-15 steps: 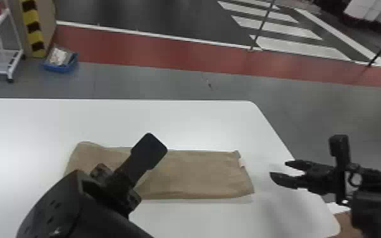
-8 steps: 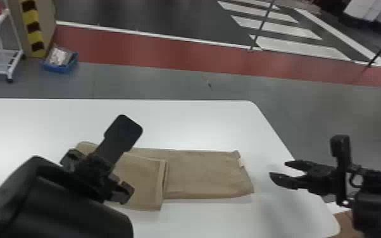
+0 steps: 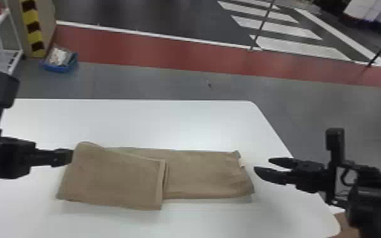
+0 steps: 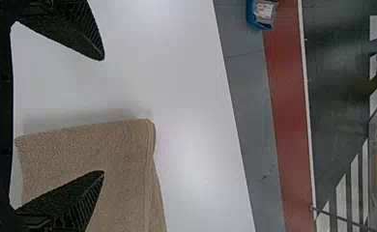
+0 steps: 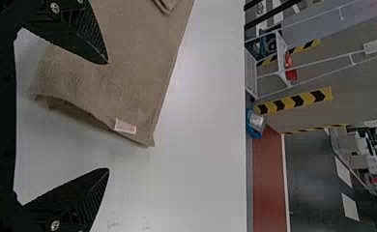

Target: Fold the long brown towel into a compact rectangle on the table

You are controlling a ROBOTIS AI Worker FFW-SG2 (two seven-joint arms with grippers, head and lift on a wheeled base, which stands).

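The brown towel (image 3: 209, 177) lies lengthwise on the white table, its left part folded over toward the right as a flap (image 3: 114, 177) ending near the middle. At the flap's left edge is my left gripper (image 3: 69, 156); in the left wrist view the left gripper (image 4: 103, 116) is open, one finger over the towel (image 4: 119, 169) and the other over bare table. Just off the towel's right end, my right gripper (image 3: 262, 166) stands open. In the right wrist view, the right gripper (image 5: 108, 116) has the tagged end of the towel (image 5: 128, 82) between and beyond its fingers.
The white table (image 3: 167, 123) has its rounded far right corner behind the towel and its right edge beneath the right arm. On the floor beyond stand a blue bin (image 3: 59, 65) and a white rack (image 3: 1, 52) at the left.
My left gripper has swung left from above the towel to its left edge, uncovering the folded-over flap. The right arm has moved a little left and up.
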